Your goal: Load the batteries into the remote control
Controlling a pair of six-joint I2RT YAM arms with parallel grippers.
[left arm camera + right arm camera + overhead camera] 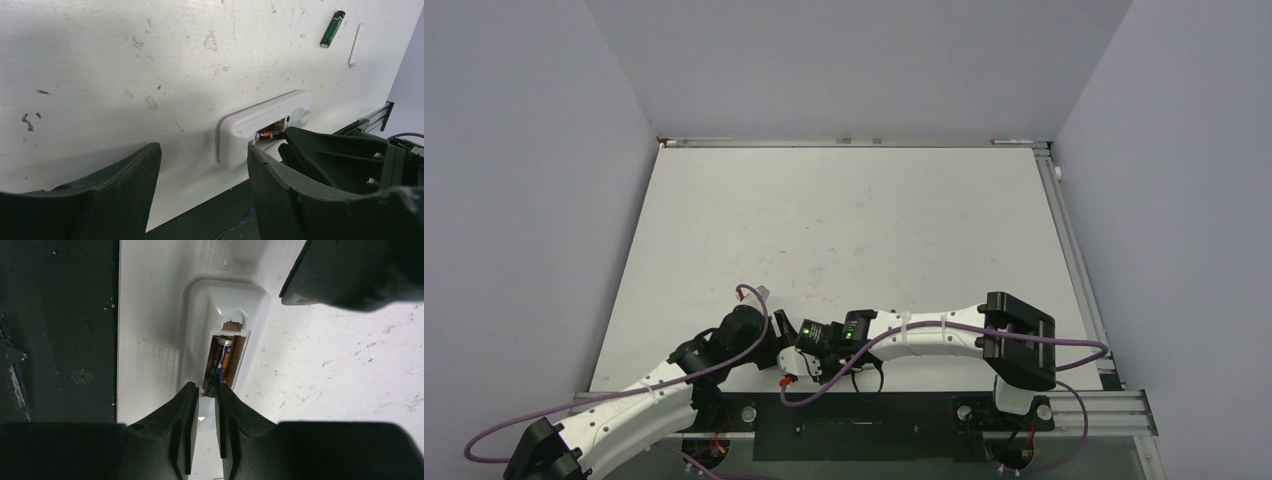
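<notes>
The white remote control (200, 330) lies back-up at the table's near edge, its battery bay uncovered. One battery (220, 362), dark with orange print, lies in the bay and also shows in the left wrist view, battery (270, 134). My right gripper (205, 390) has its tips at that battery's near end, the jaws a narrow gap apart with nothing held between them. My left gripper (202, 165) stands open just beside the remote control (250, 122), holding nothing. A second battery (332, 29), green and black, lies loose farther off. In the top view both grippers hide the remote.
A narrow white strip (355, 45) lies next to the loose battery. The dark rail (60, 340) of the table's front edge runs right beside the remote. The left gripper's finger (350, 270) hangs close over the remote's far end.
</notes>
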